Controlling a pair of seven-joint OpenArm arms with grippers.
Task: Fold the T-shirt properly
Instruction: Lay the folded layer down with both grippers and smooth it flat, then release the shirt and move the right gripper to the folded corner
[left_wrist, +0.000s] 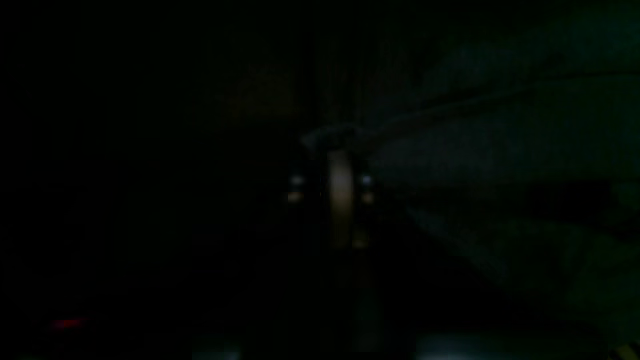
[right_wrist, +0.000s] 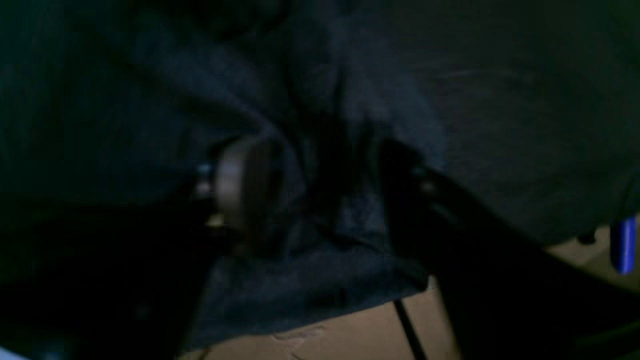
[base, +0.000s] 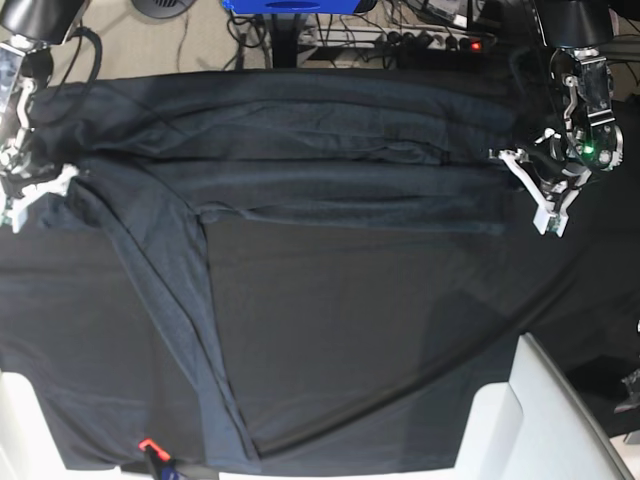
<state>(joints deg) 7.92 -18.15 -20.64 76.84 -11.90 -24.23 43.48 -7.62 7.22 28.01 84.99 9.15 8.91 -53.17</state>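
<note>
In the base view, nearest the camera, a small orange-red clip (base: 147, 444) sits at the front edge of the surface (base: 380, 330), which is draped in a black tablecloth. 1 T-shirt (base: 300, 150) lies across the far half of that cloth, folded into a long band running side to side, with 1 sleeve (base: 180, 320) trailing forward toward the front edge. At the band's 2 ends stand the 2 arms: the right pincer (base: 35, 195) on this view's left, the left pincer (base: 540, 195) on its right.

The right wrist view adds what the base view cannot: the right pincer (right_wrist: 320, 200) has its jaws spread wide with bunched grey shirt fabric lying between them, and tan floor (right_wrist: 350, 335) shows below the hem.

The left wrist view is almost black; only a pale fingertip (left_wrist: 341, 192) glints there, but the left pincer is nearly closed.
</note>
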